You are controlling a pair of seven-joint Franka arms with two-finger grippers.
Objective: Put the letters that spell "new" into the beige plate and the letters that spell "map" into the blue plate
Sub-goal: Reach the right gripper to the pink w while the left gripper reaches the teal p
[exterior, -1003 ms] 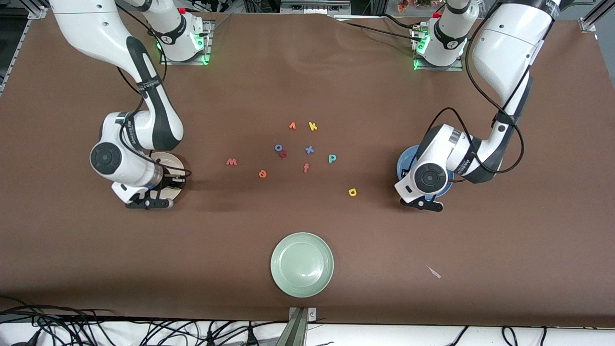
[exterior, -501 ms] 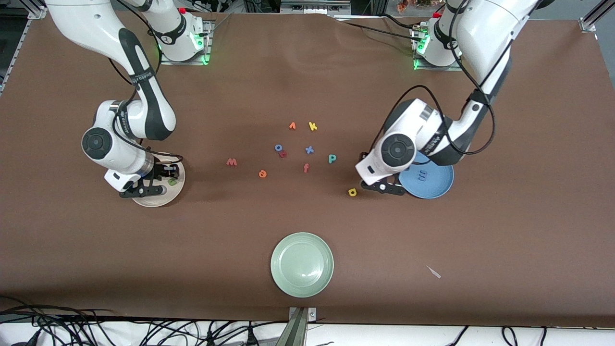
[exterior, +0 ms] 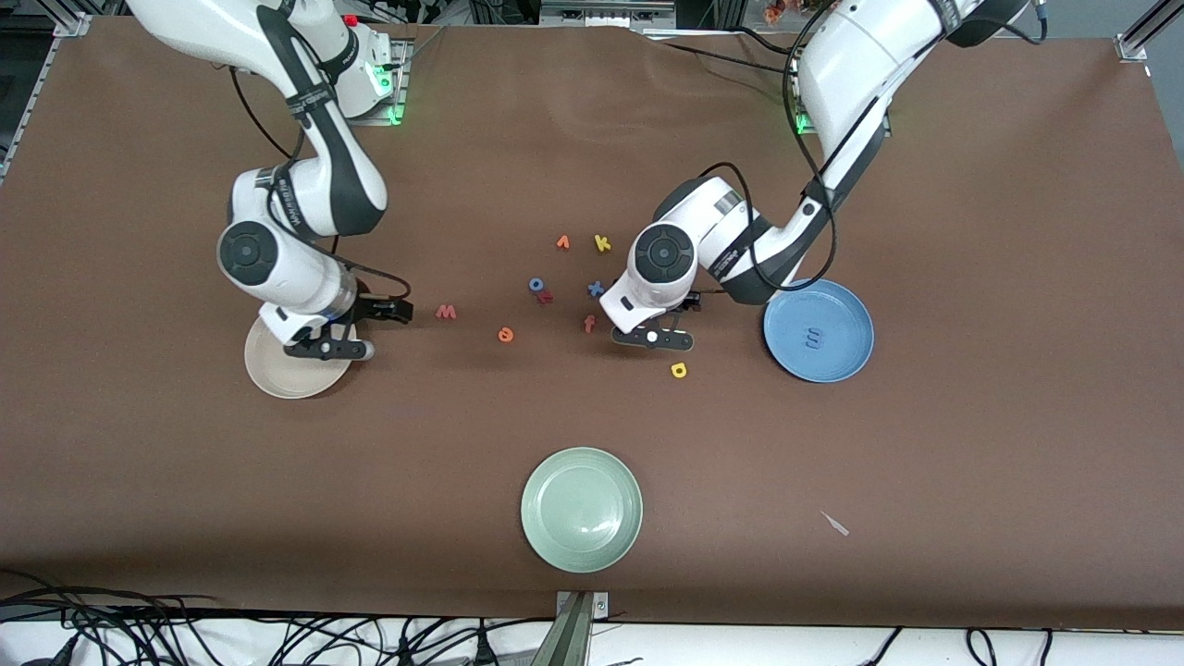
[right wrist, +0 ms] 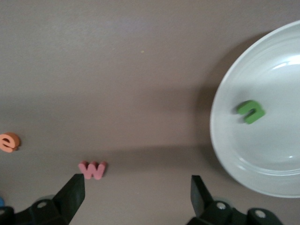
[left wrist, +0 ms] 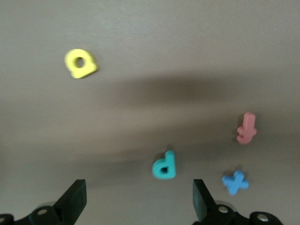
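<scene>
Left end effector [exterior: 652, 324], fingers wide, over the letter cluster: teal p [left wrist: 164, 165] lies between fingertips w/ bare table all round; blue x [left wrist: 235, 182] & pink-red f [left wrist: 246, 128] crowd one side. Right end effector [exterior: 356, 328], open, at beige plate [exterior: 277, 375] edge; salmon w [exterior: 446, 312] just beside, clear.

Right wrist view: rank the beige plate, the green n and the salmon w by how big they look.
1. beige plate, by far the largest, though partly cut off.
2. green n and salmon w: look alike in size, so not ranked.
</scene>
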